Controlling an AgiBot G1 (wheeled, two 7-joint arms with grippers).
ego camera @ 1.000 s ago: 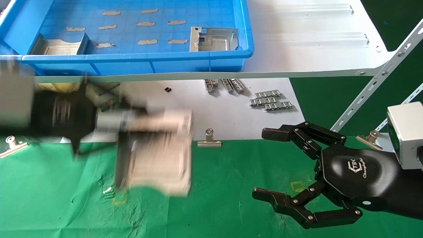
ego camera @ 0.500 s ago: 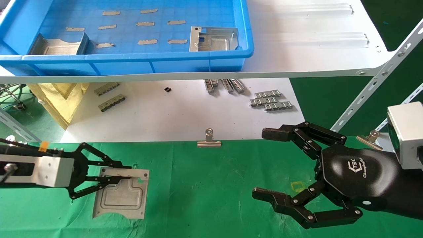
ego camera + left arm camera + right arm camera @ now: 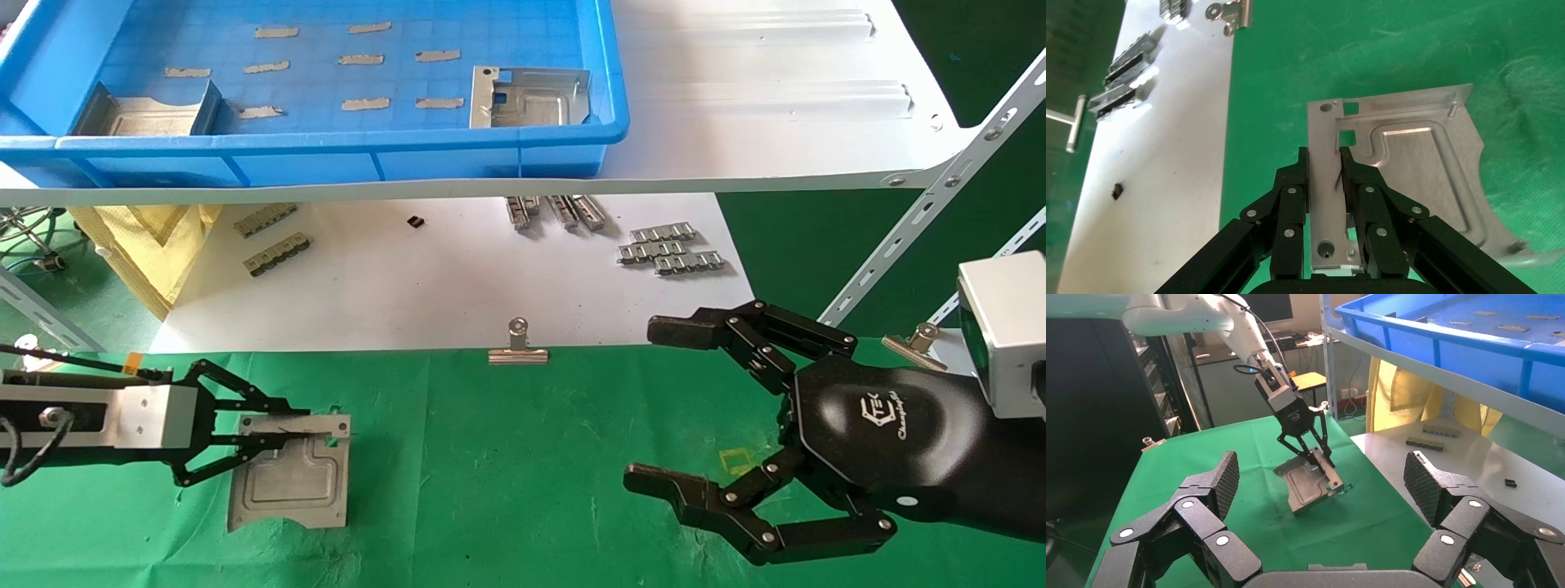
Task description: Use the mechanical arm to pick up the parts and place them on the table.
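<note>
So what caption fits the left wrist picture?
Left gripper fingers pinching a metal plate's raised edge over the green cloth.

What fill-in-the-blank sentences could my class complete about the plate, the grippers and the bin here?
1. The left gripper is shut on the plate's ____ edge.
2. The plate is over the ____ cloth.
3. The blue bin holds ____ plates.
4. The right gripper holds ____.

Missing words: upturned; green; two; nothing
</note>
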